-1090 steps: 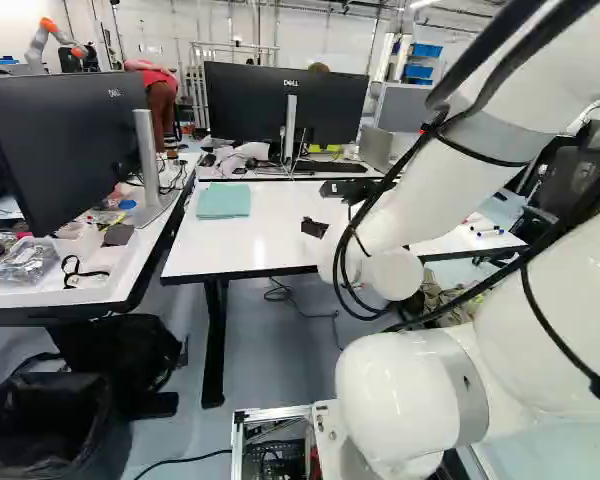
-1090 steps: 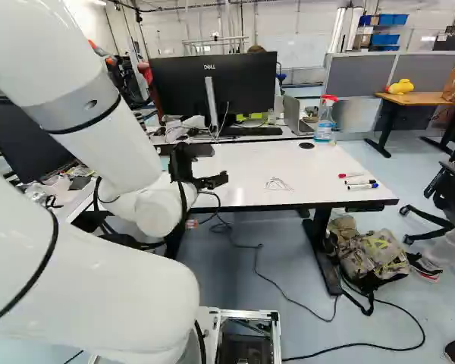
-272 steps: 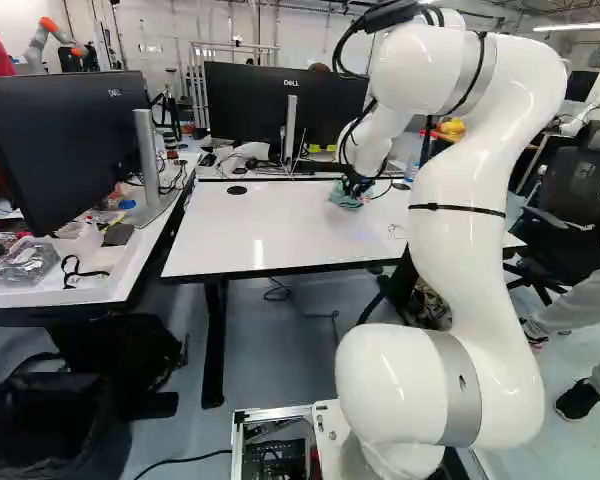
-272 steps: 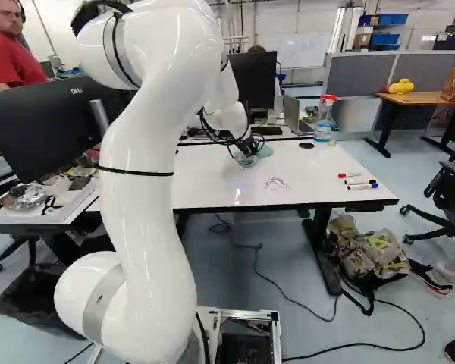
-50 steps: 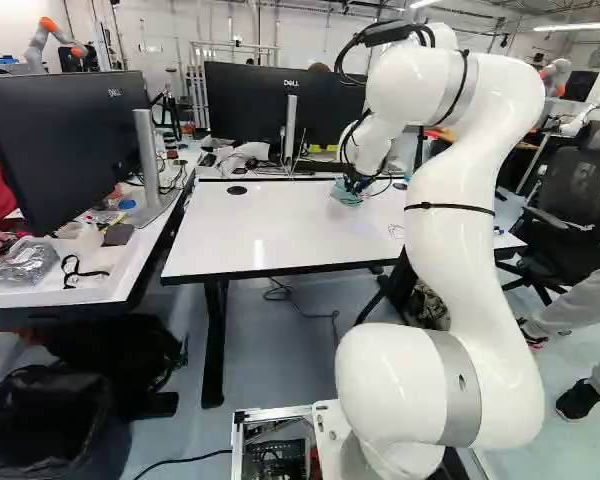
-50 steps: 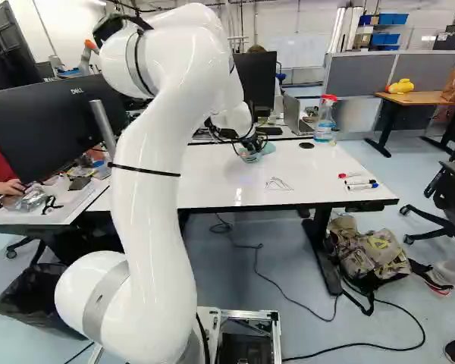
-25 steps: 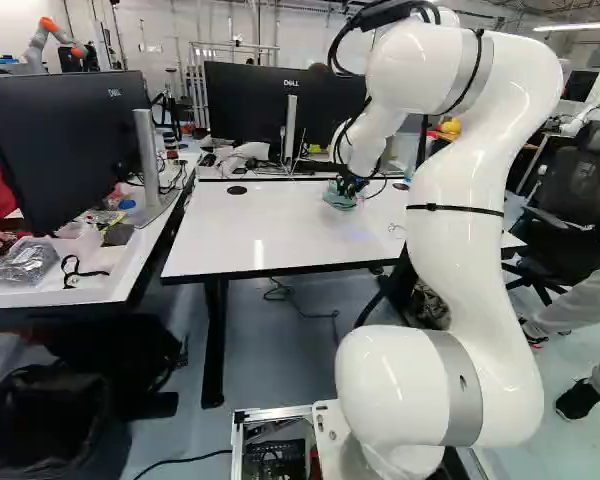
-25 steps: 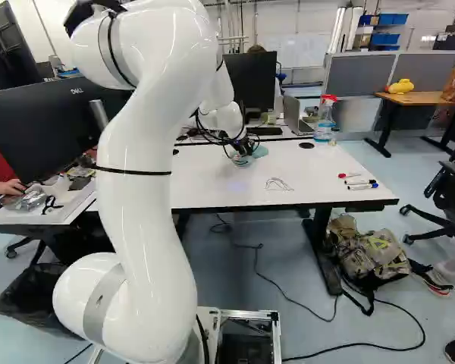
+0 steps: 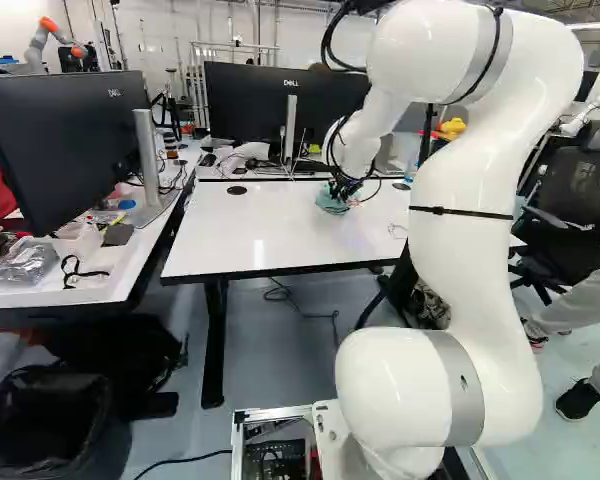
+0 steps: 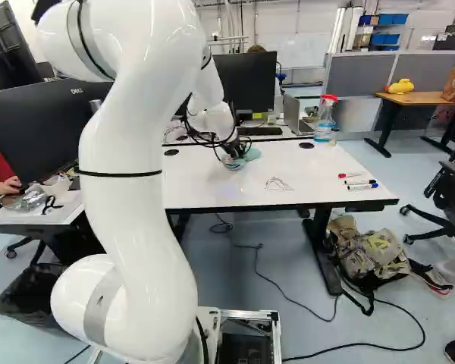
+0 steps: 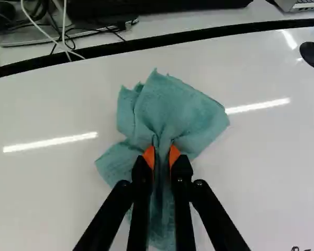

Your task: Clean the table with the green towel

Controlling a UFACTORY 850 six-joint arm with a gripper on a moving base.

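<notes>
Wrist view: fingers point(image 11: 181, 170) pinch the bunched green towel point(image 11: 175, 107) between them | towel on counter point(image 10: 205, 189), towards its far edge | step, as judged: wiping | press lightly, evenly; overlap strokes, cloth flat; work over the black scribble point(image 10: 277, 184), steering clear of the markers point(image 10: 360, 182).

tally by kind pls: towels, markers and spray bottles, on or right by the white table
towel: 1
markers: 3
spray bottle: 1
total: 5
</notes>
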